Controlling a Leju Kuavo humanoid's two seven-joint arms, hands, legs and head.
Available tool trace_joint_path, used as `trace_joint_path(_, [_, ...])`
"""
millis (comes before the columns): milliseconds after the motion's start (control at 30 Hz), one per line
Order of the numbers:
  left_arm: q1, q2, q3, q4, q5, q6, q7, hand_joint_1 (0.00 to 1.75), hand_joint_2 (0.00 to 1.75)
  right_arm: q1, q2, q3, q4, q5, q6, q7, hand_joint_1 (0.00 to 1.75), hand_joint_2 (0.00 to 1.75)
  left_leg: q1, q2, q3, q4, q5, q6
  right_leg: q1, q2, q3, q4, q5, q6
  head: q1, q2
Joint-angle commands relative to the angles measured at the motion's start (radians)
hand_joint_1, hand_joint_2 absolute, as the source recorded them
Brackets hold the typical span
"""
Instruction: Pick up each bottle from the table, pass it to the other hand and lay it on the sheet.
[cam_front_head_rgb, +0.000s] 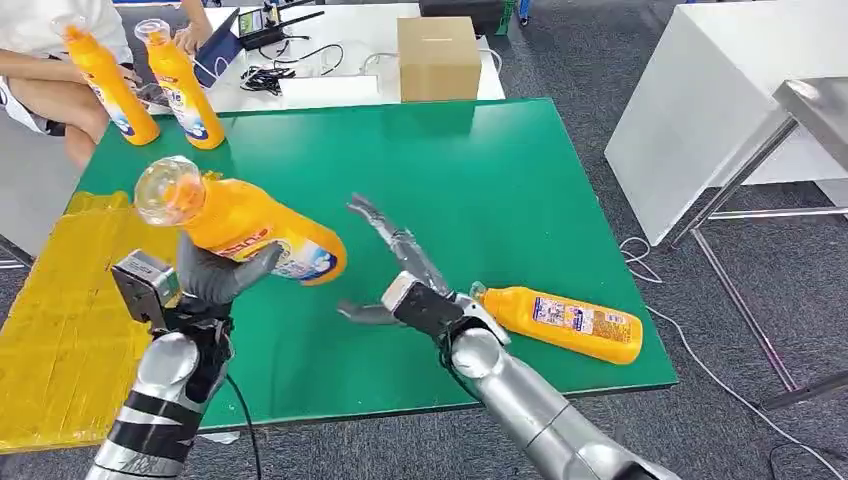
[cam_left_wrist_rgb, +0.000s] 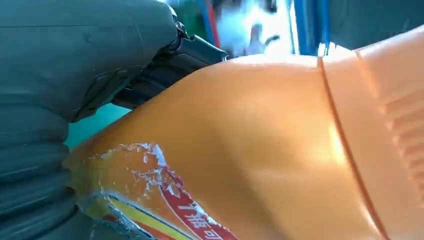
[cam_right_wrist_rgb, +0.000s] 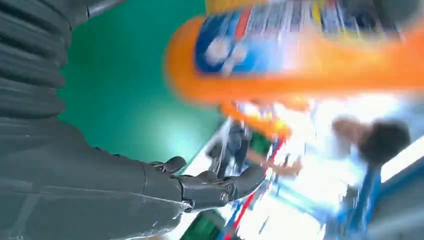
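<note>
My left hand (cam_front_head_rgb: 215, 272) grips an orange bottle (cam_front_head_rgb: 245, 227) with a clear cap, held tilted above the green table (cam_front_head_rgb: 500, 180) near the yellow sheet (cam_front_head_rgb: 60, 300). Its orange body (cam_left_wrist_rgb: 260, 150) sits close against the left hand (cam_left_wrist_rgb: 60, 100) in the left wrist view. To its right, my right hand (cam_front_head_rgb: 400, 275) is open with fingers spread and holds nothing. The right wrist view has the held bottle's base (cam_right_wrist_rgb: 280, 55) blurred beyond the open right hand (cam_right_wrist_rgb: 200, 187). A second orange bottle (cam_front_head_rgb: 565, 320) lies on its side on the table by my right forearm.
Two more orange bottles (cam_front_head_rgb: 105, 85) (cam_front_head_rgb: 182, 85) stand upright at the table's far left corner. A person (cam_front_head_rgb: 40, 70) sits behind them. A cardboard box (cam_front_head_rgb: 437, 57) and cables rest on a white table beyond. White furniture (cam_front_head_rgb: 720, 90) stands to the right.
</note>
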Motion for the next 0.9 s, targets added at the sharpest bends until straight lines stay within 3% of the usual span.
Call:
trace_joint_path(33, [-0.078, 0.067, 0.055, 0.035, -0.144, 0.089, -0.001, 1.75, 1.75, 0.117, -0.051, -0.120, -0.237, 0.052, -0.105, 0.025, 0.00, 1.75, 0.000, -0.001, 0.003, 0.001, -0.002, -0.001, 0.000, -0.002, 0.003, 0.000, -0.002, 0.000, 0.000, 0.000])
trace_joint_path(200, [-0.207, 0.148, 0.014, 0.127, -0.666, 0.313, 0.094, 1.75, 1.75, 0.173, -0.064, -0.170, -0.322, 0.071, -0.127, 0.027, 0.00, 1.75, 0.000, -0.002, 0.004, 0.001, -0.002, -0.001, 0.000, -0.003, 0.004, 0.001, -0.003, 0.000, 0.000, 0.000])
trace_joint_path(300, [-0.344, 0.214, -0.056, 0.301, -1.120, 0.357, 0.280, 1.75, 1.75, 0.187, -0.055, -0.201, -0.338, 0.085, -0.109, 0.033, 0.00, 1.75, 0.000, -0.003, 0.001, 0.000, 0.000, -0.001, 0.000, -0.004, 0.001, 0.001, -0.001, 0.000, 0.000, 0.000])
trace_joint_path(367, [-0.377, 0.208, -0.050, 0.350, -1.118, 0.355, 0.269, 1.75, 1.75, 0.189, -0.052, -0.208, -0.339, 0.088, -0.102, 0.034, 0.00, 1.75, 0.001, -0.003, 0.001, 0.001, 0.000, -0.001, 0.001, -0.004, 0.002, 0.001, -0.001, 0.000, 0.000, 0.000])
trace_joint_path(500, [-0.513, 0.244, -0.169, 0.515, -1.287, 0.207, 0.339, 1.75, 1.75, 0.187, -0.044, -0.221, -0.339, 0.103, -0.071, 0.038, 0.00, 1.75, 0.000, 0.000, 0.003, 0.001, -0.001, -0.002, 0.000, -0.002, 0.003, 0.001, -0.002, 0.000, 0.000, 0.000])
trace_joint_path(600, [-0.536, 0.242, -0.171, 0.542, -1.288, 0.201, 0.336, 1.75, 1.75, 0.189, -0.043, -0.224, -0.342, 0.104, -0.068, 0.038, 0.00, 1.75, 0.001, -0.002, 0.002, 0.001, 0.001, -0.002, 0.001, -0.005, 0.002, 0.002, -0.002, 0.000, 0.000, 0.000])
trace_joint_path(667, [-0.589, 0.260, -0.235, 0.616, -1.373, 0.147, 0.362, 1.75, 1.75, 0.195, -0.043, -0.229, -0.346, 0.100, -0.050, 0.040, 0.00, 1.75, 0.001, 0.001, 0.003, 0.001, 0.000, -0.001, 0.001, -0.002, 0.003, 0.001, -0.002, 0.000, 0.000, 0.000])
trace_joint_path(900, [-0.822, 0.254, -0.408, 0.972, -1.416, -0.150, 0.297, 1.75, 1.75, 0.226, -0.039, -0.268, -0.350, 0.104, -0.007, 0.029, 0.00, 1.75, 0.002, 0.001, 0.001, 0.002, 0.000, -0.002, 0.002, -0.003, 0.001, 0.001, -0.001, 0.000, 0.001, 0.000])
